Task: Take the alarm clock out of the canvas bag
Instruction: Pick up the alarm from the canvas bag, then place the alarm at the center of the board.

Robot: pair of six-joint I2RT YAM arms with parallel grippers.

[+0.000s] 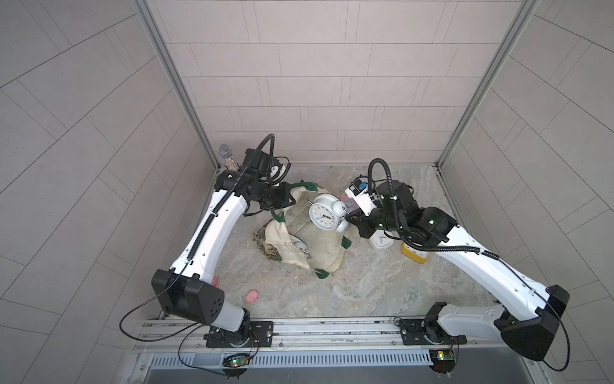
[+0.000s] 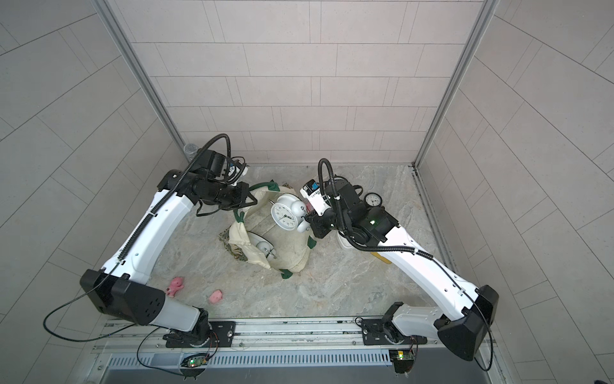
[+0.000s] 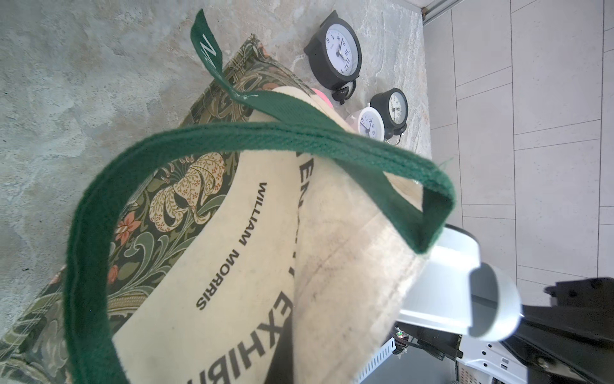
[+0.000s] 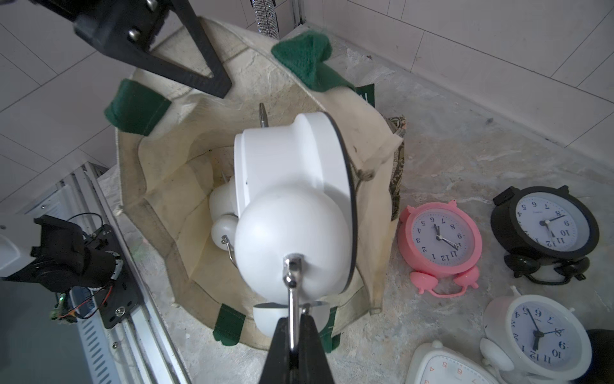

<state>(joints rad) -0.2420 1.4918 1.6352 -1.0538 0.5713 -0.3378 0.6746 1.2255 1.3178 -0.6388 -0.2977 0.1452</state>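
Arms: two. Bags: one. Clocks counted over all views: eight.

- The bag [image 1: 329, 256] [image 2: 292, 252] lies at frame centre in both top views with its mouth open. Four green handle ends show at the rim in the right wrist view.
- The left gripper [image 1: 288, 200] is clamped on the bag's rim at its upper-left edge. Its finger [image 4: 186, 63] lies over the cloth there. The left wrist view is filled by the cream cloth [image 3: 232, 266] and a green handle [image 3: 265, 139].
- The right gripper [image 4: 292, 329] is pinched tight on the metal top loop of the white clock [image 4: 292, 206].
- That white clock [image 1: 324, 216] [image 2: 284, 215] hangs above the bag's mouth, face up towards the top cameras.
- A second white clock [image 1: 297, 246] [image 4: 222, 229] lies down inside the bag, to the front-left of the held one.

Six loose clocks sit on the table [image 1: 365, 282], right of the bag:
- pink clock [image 4: 438, 239], just beside the bag
- big black clock [image 4: 545, 229] [image 3: 334, 56]
- small black clock [image 2: 372, 200] [image 3: 393, 108]
- round white clock [image 4: 535, 335]
- square white clock [image 1: 382, 241]
- yellow clock [image 1: 413, 254]

The right arm covers most of these from above.

Other items:
- Two pink toys [image 2: 175, 286] [image 2: 216, 296] sit at lower left. In a top view the left arm hides part of one.
- One microphone [image 1: 225, 153] stands in the far left corner.
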